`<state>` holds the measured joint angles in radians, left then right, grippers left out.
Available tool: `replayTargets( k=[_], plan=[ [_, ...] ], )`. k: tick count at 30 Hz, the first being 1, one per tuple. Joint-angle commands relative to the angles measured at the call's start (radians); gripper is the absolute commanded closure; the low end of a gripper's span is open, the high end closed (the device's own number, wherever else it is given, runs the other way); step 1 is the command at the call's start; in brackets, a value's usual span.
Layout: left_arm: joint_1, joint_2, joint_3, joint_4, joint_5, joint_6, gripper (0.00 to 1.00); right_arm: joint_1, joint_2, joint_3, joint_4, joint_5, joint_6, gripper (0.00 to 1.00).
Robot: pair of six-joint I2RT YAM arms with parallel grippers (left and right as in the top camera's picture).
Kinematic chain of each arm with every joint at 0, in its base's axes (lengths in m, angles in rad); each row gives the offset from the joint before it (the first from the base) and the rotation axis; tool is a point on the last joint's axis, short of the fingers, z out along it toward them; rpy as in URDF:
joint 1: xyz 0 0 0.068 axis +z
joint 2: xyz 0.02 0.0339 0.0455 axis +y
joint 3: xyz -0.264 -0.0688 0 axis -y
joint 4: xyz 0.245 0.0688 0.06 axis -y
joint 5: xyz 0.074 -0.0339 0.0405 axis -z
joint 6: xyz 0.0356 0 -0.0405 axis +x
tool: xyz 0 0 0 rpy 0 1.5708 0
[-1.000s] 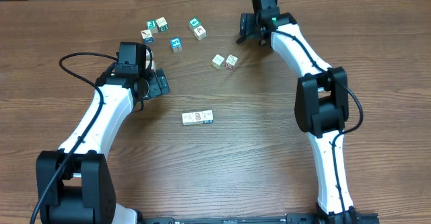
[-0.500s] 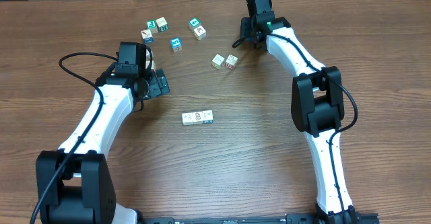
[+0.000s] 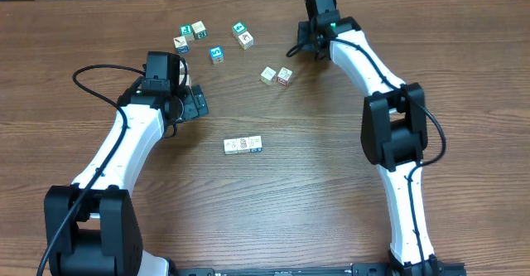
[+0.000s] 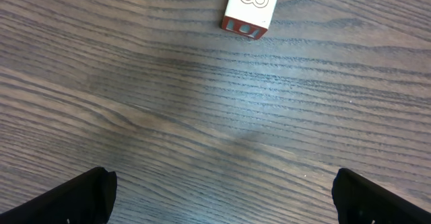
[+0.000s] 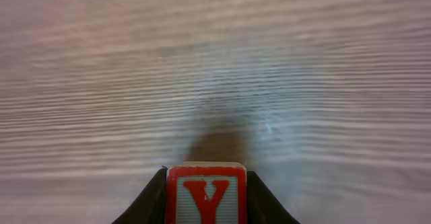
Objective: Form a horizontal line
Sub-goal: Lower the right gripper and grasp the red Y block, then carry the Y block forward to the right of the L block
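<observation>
Now, nearer the table's [image 3: 331,185] left edge the left gripper [image 3: 197,104] is hanging spread wide and empty, the row [image 3: 243,145] of three touching blocks is lying mid-table, and by the far edge the right gripper [image 3: 303,41] is pinching a red-Y block [image 5: 205,196], likely to extend that row.

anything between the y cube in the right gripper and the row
Yes: a red-trimmed loose cube and its pale neighbour sit close to the straight path from the Y cube to the row; nothing else visible.

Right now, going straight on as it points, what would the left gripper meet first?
Likely the bare table, just ahead of the left gripper; the cube marked 8 lies farther off, out of its straight path.
</observation>
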<state>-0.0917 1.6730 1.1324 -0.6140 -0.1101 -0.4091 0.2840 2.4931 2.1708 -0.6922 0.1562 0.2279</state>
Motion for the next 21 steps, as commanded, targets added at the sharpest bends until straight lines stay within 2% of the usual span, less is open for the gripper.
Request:
replayTargets(
  k=[1, 7, 13, 21],
  plan=[
    [0.0, -0.018, 0.011, 0.001, -0.012, 0.01, 0.0, 0.002, -0.196, 0.011, -0.044, -0.006, 0.019, 0.85],
    [0.0, -0.018, 0.011, 0.001, -0.012, 0.01, 0.0, 0.002, -0.37, 0.011, -0.251, -0.167, 0.088, 0.85],
    [0.0, -0.018, 0.011, 0.001, -0.012, 0.01, 0.0, 0.003, -0.467, 0.011, -0.487, -0.367, 0.091, 0.86],
    [0.0, -0.018, 0.011, 0.001, -0.012, 0.01, 0.0, 0.042, -0.475, -0.013, -0.744, -0.389, 0.164, 0.86]
  ],
)
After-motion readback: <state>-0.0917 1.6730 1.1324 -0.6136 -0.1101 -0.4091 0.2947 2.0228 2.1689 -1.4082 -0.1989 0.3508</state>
